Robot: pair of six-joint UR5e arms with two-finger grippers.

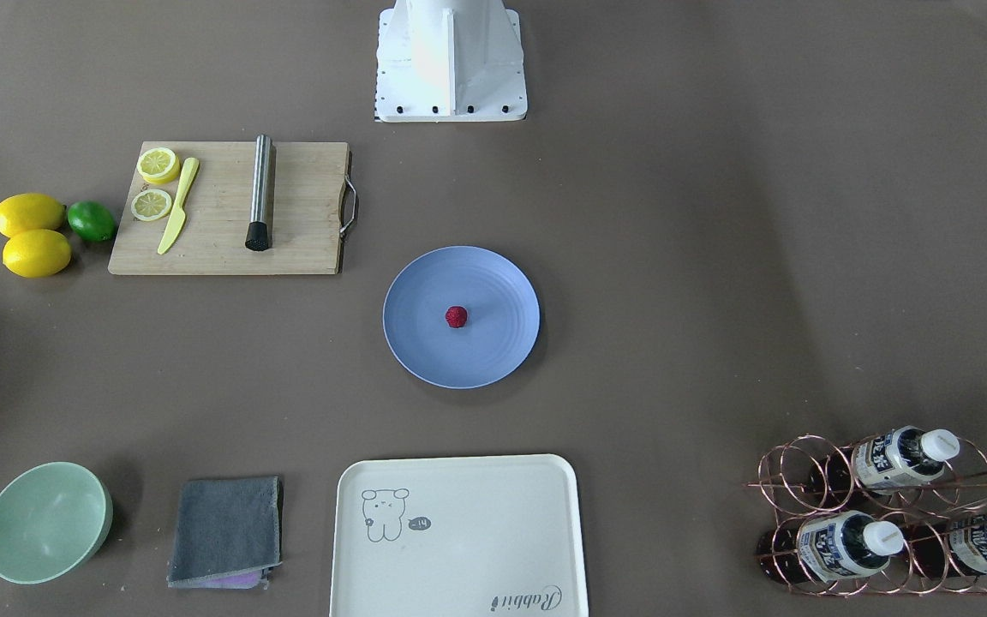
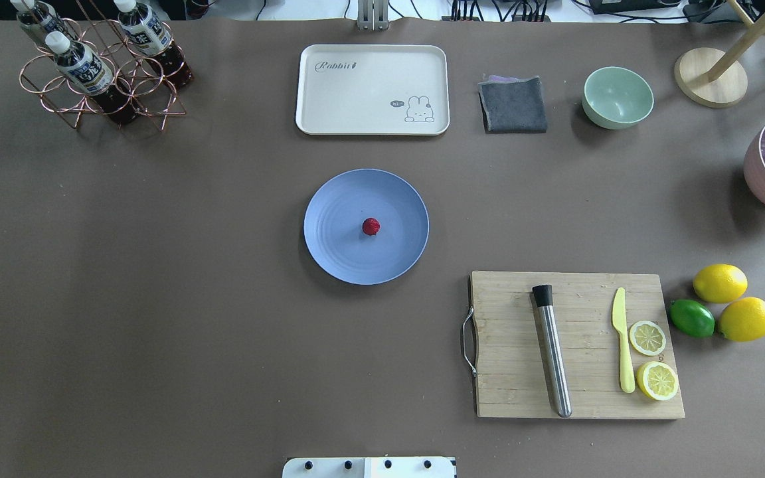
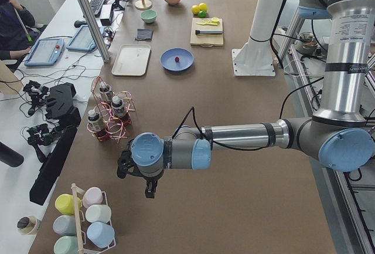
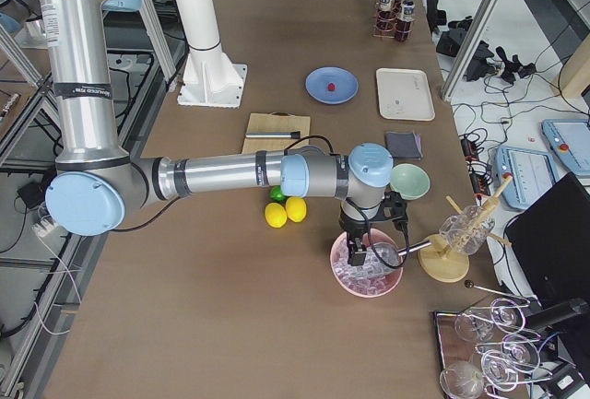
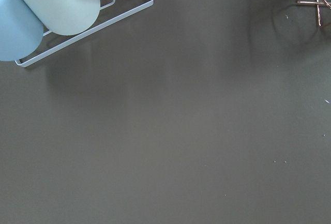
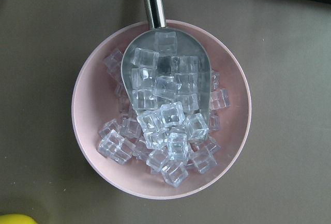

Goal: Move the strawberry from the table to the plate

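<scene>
The small dark-red strawberry (image 1: 457,317) (image 2: 370,226) lies in the middle of the round blue plate (image 1: 493,360) (image 2: 336,255), which rests at the centre of the grey-brown table (image 2: 157,279). Neither gripper is near it. My left gripper (image 3: 149,188) hangs over bare table at the left end, beside a cup rack; I cannot tell whether it is open or shut. At the right end my right gripper (image 4: 365,253) hovers above a pink bowl of ice cubes (image 6: 160,110); its state cannot be told either. No fingers show in the wrist views.
A cutting board (image 2: 578,345) holds a muddler, a yellow knife and lemon slices. Two lemons and a lime (image 2: 691,317) lie beside it. A cream tray (image 2: 372,89), grey cloth (image 2: 513,104), green bowl (image 2: 617,97) and bottle rack (image 2: 100,73) line the far edge.
</scene>
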